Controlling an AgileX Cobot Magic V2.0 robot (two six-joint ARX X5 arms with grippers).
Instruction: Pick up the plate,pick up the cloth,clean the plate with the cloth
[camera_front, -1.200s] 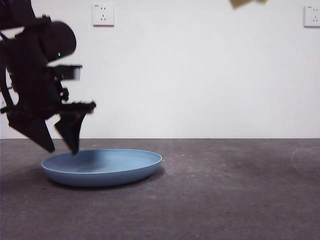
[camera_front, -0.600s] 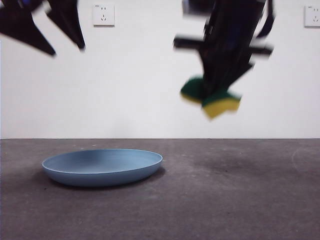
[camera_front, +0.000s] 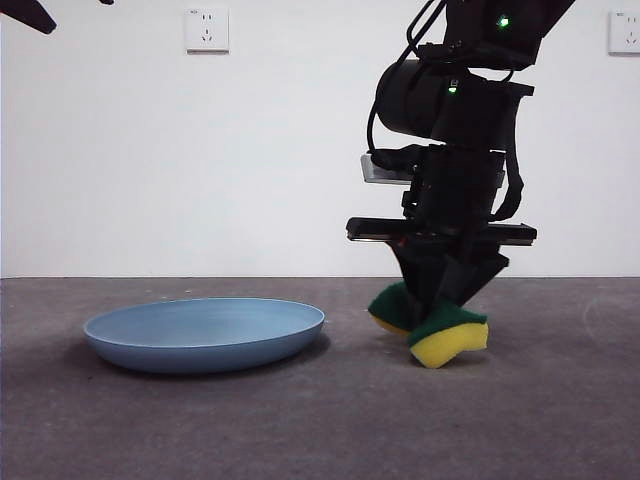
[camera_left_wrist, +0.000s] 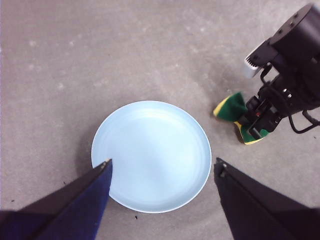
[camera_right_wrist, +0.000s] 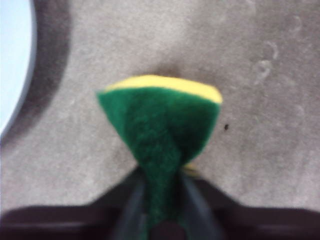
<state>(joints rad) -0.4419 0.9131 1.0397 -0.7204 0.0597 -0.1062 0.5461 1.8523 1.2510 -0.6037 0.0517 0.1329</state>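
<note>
The light-blue plate (camera_front: 205, 335) lies flat on the grey table, left of middle; it also shows in the left wrist view (camera_left_wrist: 150, 155) and at the edge of the right wrist view (camera_right_wrist: 12, 60). My right gripper (camera_front: 435, 300) is starting to open on the cloth, a yellow and green sponge (camera_front: 440, 335), pinched at its middle and held low at the table, right of the plate and apart from it. The sponge also shows in both wrist views (camera_left_wrist: 232, 107) (camera_right_wrist: 160, 125). My left gripper (camera_left_wrist: 162, 167) is open and empty, high above the plate; only its tip (camera_front: 25, 12) shows in the front view.
A white wall stands behind the table with two sockets (camera_front: 206, 30) (camera_front: 624, 32). The right arm (camera_left_wrist: 292, 85) stands tall beside the plate. Bare grey table (camera_front: 560, 400) lies to the right and in front.
My left gripper has risen from the plate's left rim, up to the top left corner. My right gripper has come down with the sponge, from the top edge to the table.
</note>
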